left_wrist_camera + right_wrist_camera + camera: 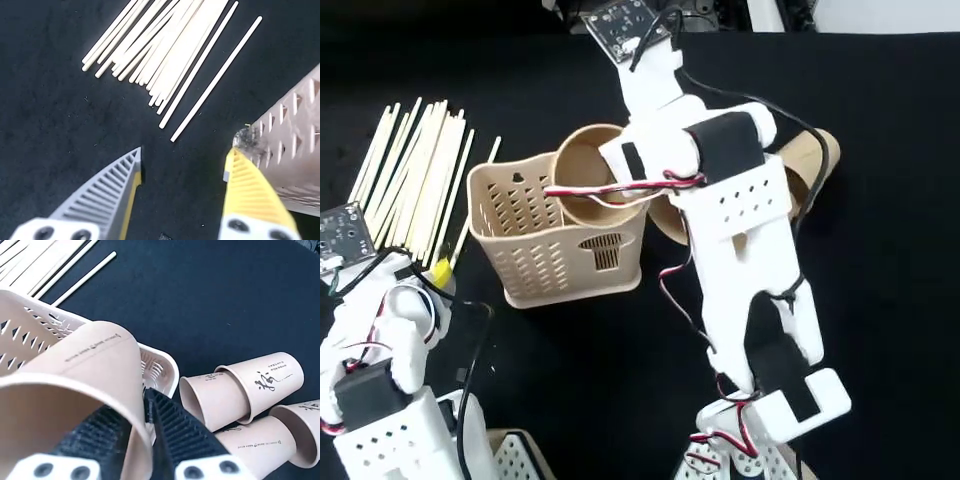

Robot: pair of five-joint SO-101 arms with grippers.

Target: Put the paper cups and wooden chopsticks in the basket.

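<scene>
While the right gripper [146, 396] is clamped on the rim of one paper cup [75, 375], one finger inside and one outside, we read this as the first cup drop in progress. The cup is tilted over a corner of the basket [535, 262]. We can't tell whether its base is below the rim.

Left gripper [185, 155] is open with nothing between the fingers. It sits low over the black table [880, 300], just beside the basket wall, with the wooden chopsticks [165, 55] ahead of it.

Status as we judge it:
- Done: nothing confirmed. The part of the basket interior we can see holds no cups or chopsticks.
- In hand: one cup.
- Left: at least three spare cups [265, 377] lie on their sides on the far side of the basket from the chopsticks. They touch each other, and two look nested.
- Left: the whole chopstick pile, loose and fanned out on the table beside the basket, none picked.

We're early in the task, and most of the work is ahead.
</scene>
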